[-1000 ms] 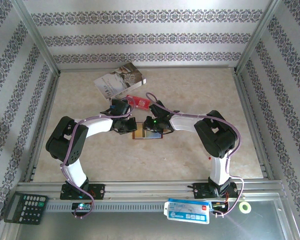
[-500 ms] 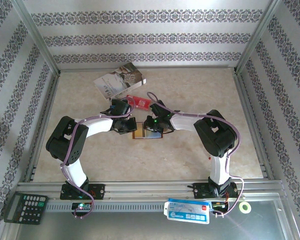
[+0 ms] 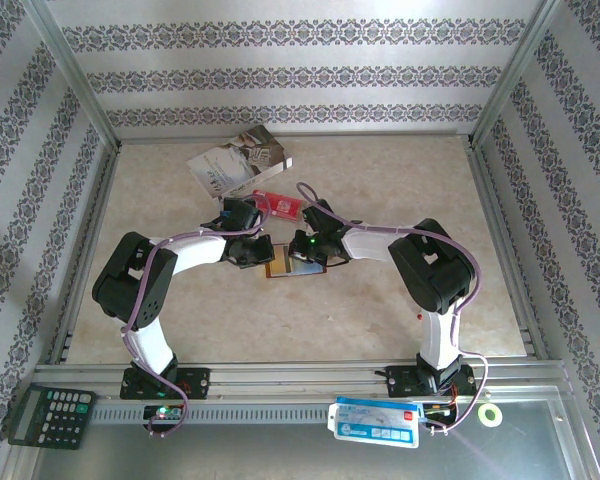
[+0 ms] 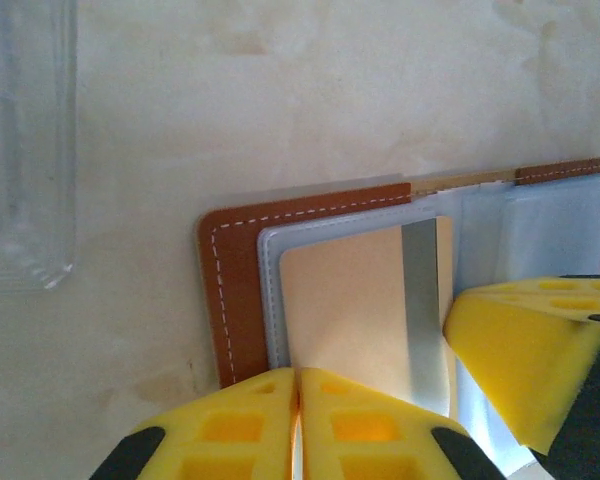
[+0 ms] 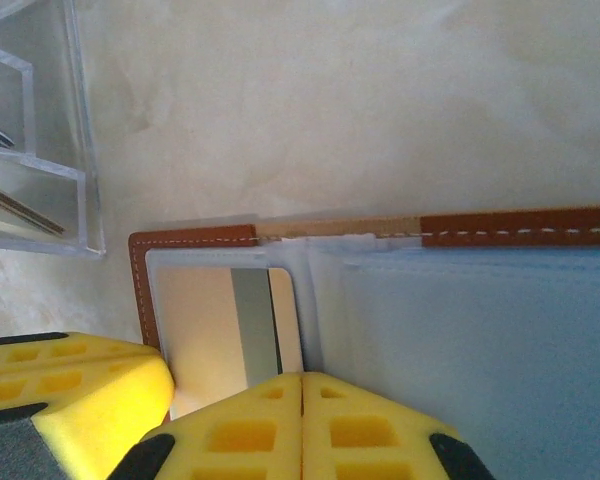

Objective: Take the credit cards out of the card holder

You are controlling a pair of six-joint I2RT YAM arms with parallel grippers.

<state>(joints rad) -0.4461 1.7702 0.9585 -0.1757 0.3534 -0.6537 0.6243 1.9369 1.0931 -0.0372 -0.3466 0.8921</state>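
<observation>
The brown leather card holder (image 3: 296, 265) lies open on the table between both grippers, its grey-blue lining (image 5: 460, 340) facing up. A tan credit card with a grey stripe (image 4: 350, 300) (image 5: 205, 330) sits in its left pocket, inside the brown stitched edge (image 4: 235, 290). My left gripper (image 4: 298, 375) (image 3: 257, 251) is shut, its tips at the card's near edge. My right gripper (image 5: 301, 378) (image 3: 310, 252) is shut beside the card at the holder's middle fold. Whether either one pinches anything is hidden. The holder's near part is clear of the fingers.
A clear acrylic organiser (image 5: 30, 130) (image 4: 25, 150) stands close to the holder's left. A white-grey booklet (image 3: 238, 160) and a red item (image 3: 278, 203) lie behind the grippers. A calculator (image 3: 50, 413), a blue-white packet (image 3: 375, 422) and a tape roll (image 3: 491, 414) sit on the front ledge.
My right gripper's jaws have drawn fully together. Both arms and the card holder have hardly moved.
</observation>
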